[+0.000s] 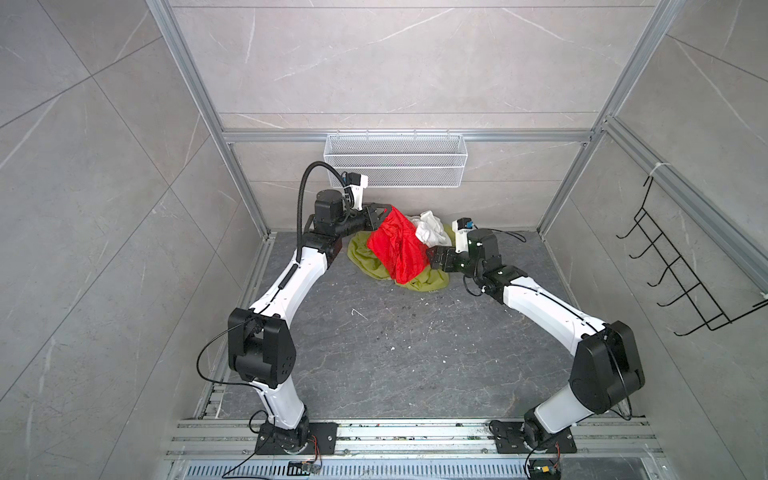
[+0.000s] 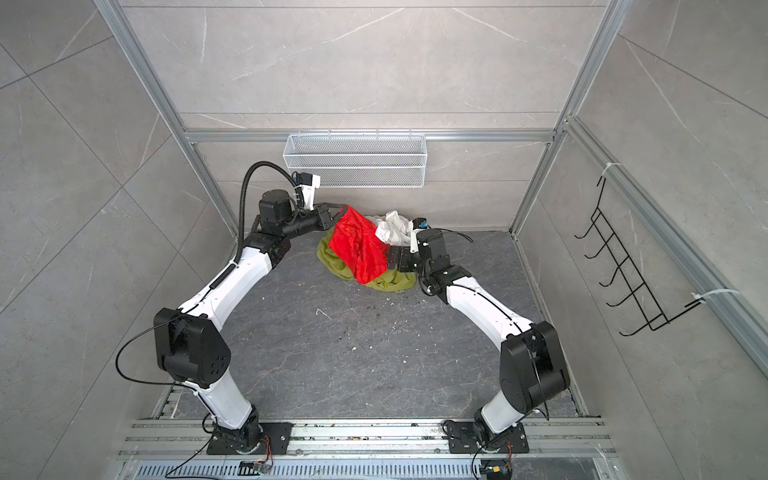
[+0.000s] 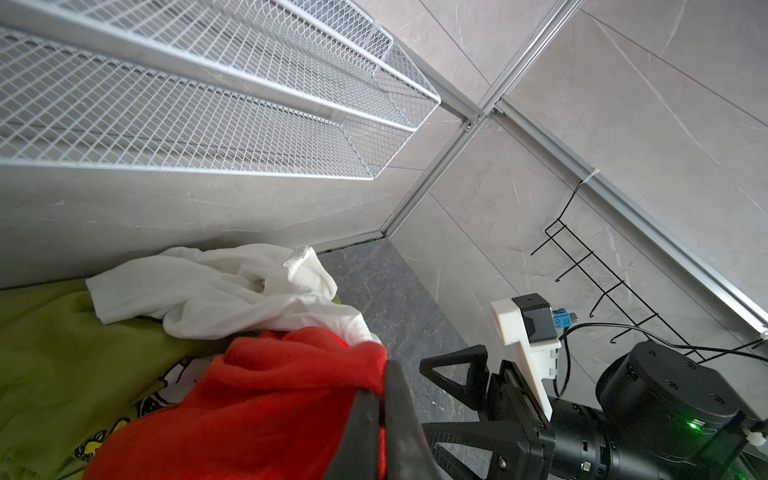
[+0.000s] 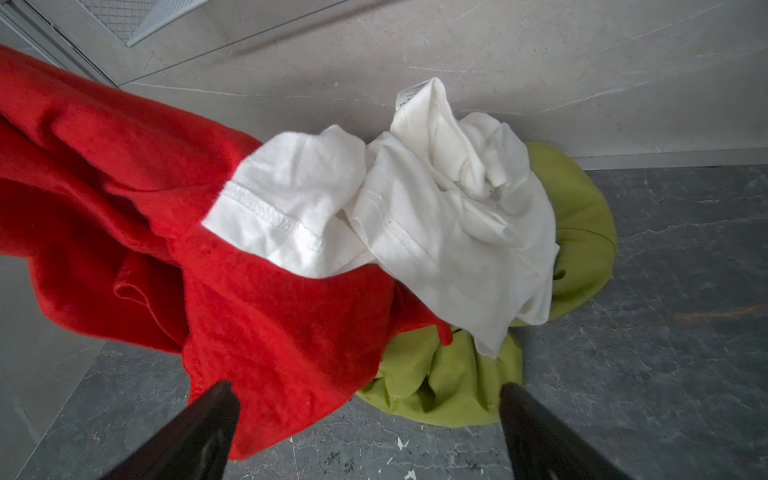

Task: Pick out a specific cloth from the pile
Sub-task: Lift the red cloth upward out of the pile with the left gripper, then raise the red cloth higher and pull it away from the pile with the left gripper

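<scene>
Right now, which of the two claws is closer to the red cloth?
Left. The left gripper is shut on the top corner of the red cloth and holds it up. The right gripper is open, close beside the cloth's hanging edge, not gripping it.

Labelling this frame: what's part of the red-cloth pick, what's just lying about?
Job: red cloth, gripped by shut left end effector; white cloth, olive-green cloth heaped with it; open right end effector.
Lying about: wire mesh basket; black hook rack.

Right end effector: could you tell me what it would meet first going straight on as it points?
Most likely the hanging edge of the red cloth, just ahead of the open right end effector; depth is unclear.
</scene>
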Robot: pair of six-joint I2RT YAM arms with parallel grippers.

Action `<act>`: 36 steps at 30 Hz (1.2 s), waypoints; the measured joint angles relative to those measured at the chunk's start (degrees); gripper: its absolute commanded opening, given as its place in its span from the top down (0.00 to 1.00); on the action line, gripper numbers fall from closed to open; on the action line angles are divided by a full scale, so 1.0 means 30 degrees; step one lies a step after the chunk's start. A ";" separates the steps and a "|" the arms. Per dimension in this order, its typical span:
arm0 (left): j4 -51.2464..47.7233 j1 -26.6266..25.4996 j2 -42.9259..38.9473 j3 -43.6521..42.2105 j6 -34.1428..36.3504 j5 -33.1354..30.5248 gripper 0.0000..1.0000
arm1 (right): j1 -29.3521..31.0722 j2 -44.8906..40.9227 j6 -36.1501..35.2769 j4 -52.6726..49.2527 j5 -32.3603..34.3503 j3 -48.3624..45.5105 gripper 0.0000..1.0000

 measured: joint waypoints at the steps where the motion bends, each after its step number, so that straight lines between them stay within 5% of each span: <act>1: 0.0007 0.0000 -0.0138 -0.0087 0.0022 0.0000 1.00 | 0.0000 -0.0051 0.0000 0.0000 -0.0015 0.0000 0.00; 36: 0.0525 0.0124 -0.1377 -0.1086 0.0087 -0.0051 1.00 | 0.0284 -0.0685 -0.0036 0.0022 -0.0495 -0.0124 0.00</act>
